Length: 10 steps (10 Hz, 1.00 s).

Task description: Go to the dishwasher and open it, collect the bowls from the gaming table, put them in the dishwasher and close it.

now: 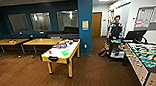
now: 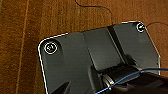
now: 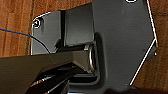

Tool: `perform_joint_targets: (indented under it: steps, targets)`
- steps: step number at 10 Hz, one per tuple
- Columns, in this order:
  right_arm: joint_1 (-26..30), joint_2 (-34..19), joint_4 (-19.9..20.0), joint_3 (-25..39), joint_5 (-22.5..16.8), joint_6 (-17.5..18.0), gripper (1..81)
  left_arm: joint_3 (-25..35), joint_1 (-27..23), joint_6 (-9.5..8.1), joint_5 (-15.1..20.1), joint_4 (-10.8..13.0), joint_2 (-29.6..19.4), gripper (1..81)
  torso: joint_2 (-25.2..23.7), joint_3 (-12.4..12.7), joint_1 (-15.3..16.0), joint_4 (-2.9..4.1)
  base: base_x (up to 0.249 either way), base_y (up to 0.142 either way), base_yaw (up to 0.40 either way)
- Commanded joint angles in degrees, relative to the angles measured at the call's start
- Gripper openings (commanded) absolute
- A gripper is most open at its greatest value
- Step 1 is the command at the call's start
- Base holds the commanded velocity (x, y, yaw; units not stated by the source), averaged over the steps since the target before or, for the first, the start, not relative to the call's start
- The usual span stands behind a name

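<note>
The gaming table (image 1: 58,60), with a white top, a yellow frame and a black slot at its near end, stands left of centre in the head view, a few steps ahead of me. A bright green bowl (image 1: 65,53) sits on its top near the right side. A small red thing (image 1: 50,52) lies near the left side, and more coloured items (image 1: 63,43) crowd the far end, too blurred to name. The dishwasher is out of view. Both wrist views look down past my dark base plate at the wood floor (image 2: 30,22).
A table-football table (image 1: 147,56) stands at the right. A person (image 1: 116,27) stands behind a cart (image 1: 115,48) by it. Two low wooden tables (image 1: 41,41) stand at the back left, beside a blue pillar (image 1: 85,23). A thin cable (image 1: 95,70) crosses the floor.
</note>
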Motion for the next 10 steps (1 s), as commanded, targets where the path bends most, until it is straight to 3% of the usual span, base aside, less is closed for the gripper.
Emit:
perform_joint_targets:
  steps: [1,10]
  targets:
    - [2.9,0.3,-0.3,0.4,-2.9,-0.2,81.1,-0.1,-3.1,-0.06,2.5,-0.2,-0.3,81.1,0.0,0.0,0.0,0.0,0.0,0.0,-0.095]
    - [2.9,0.5,-0.4,0.2,-2.9,-0.2,81.1,-0.1,-3.1,0.02,2.5,-0.1,-0.4,81.1,0.0,0.0,0.0,0.0,0.0,0.0,0.0]
